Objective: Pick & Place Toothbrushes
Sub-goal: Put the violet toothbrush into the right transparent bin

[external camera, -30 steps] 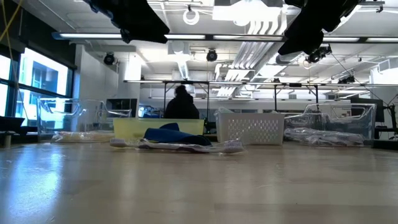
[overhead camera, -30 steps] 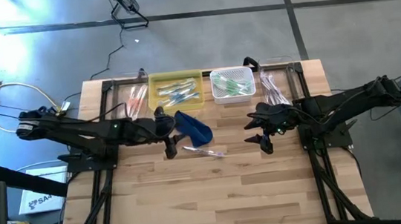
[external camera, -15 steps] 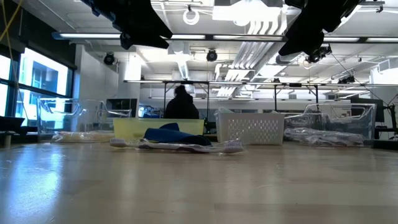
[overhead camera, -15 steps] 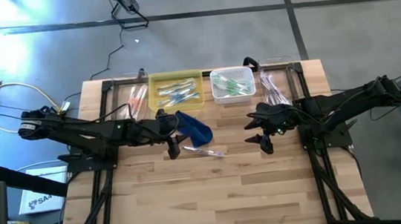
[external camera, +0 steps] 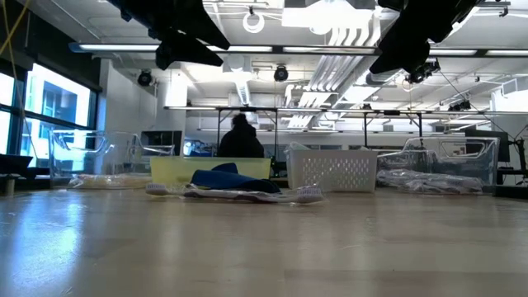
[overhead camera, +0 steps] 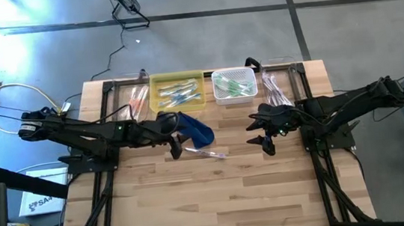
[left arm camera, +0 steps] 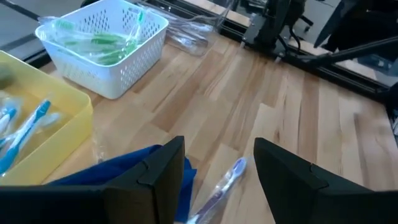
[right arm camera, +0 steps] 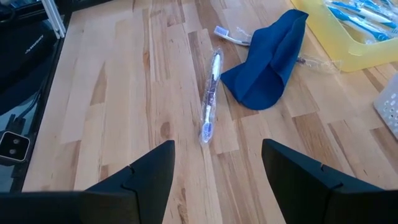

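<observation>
The left tool (overhead camera: 175, 143) is hanging with fingers apart, well above a wrapped toothbrush (left arm camera: 219, 191) lying beside the blue pouch (overhead camera: 197, 130) on the worktop (overhead camera: 225, 193). It looks poised for pickup; descending and closing comes next. The right tool (overhead camera: 263, 138), also spread, is waiting well apart.

- A wrapped toothbrush (right arm camera: 210, 96) with a purple-blue handle lies flat on the bare desk (overhead camera: 219, 201), just beside the dark blue pouch (overhead camera: 196, 129).
- A white toothbrush (right arm camera: 230, 36) pokes its head out from behind that pouch (the rest is hidden).
- Blue toothbrushes (overhead camera: 179, 93) lie loose in the yellow bin (overhead camera: 158, 106) at the desk's far edge.
- Green toothbrushes (left arm camera: 102, 46) are heaped in the white basket (left arm camera: 118, 78) next to the bin.
- Pink-accented toothbrushes (overhead camera: 137, 101) lie in a clear tray on the left, and a pale bundle (overhead camera: 272, 89) lies in another on the right (colours hard to tell).
</observation>
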{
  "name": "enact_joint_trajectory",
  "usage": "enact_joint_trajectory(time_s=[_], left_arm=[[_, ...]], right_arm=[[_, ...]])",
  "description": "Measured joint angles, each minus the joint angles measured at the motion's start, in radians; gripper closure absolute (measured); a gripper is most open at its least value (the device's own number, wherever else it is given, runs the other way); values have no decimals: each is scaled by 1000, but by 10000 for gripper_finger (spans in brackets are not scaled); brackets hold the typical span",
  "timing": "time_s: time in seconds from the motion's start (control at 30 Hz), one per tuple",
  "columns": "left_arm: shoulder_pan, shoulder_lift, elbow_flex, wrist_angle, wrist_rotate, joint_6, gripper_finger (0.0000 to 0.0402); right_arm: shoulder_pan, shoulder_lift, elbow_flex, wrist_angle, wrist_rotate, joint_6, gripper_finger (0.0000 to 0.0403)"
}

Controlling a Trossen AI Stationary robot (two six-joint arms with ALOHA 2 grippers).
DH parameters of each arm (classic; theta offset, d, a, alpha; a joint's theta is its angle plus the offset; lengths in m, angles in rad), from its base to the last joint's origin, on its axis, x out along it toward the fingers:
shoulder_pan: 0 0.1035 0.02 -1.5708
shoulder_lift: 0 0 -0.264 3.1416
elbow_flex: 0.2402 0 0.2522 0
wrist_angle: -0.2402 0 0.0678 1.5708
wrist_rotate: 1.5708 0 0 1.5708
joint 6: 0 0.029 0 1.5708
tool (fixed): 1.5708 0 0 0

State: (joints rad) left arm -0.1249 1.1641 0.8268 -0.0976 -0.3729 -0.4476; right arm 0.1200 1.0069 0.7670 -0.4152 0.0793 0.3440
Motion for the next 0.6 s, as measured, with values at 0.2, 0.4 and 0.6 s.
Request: enact_joint_trajectory(time_s=[0.2,0.4,0.6], left_arm=[[0,0,0,-1,27,32,213],[0,0,0,-4,27,127,213],[0,-1,0,-11,28,129,213]], right_arm=[[0,0,0,0,-3,41,169],[-3,0,0,0,4,49,169],[-3,0,0,0,19,50,169]])
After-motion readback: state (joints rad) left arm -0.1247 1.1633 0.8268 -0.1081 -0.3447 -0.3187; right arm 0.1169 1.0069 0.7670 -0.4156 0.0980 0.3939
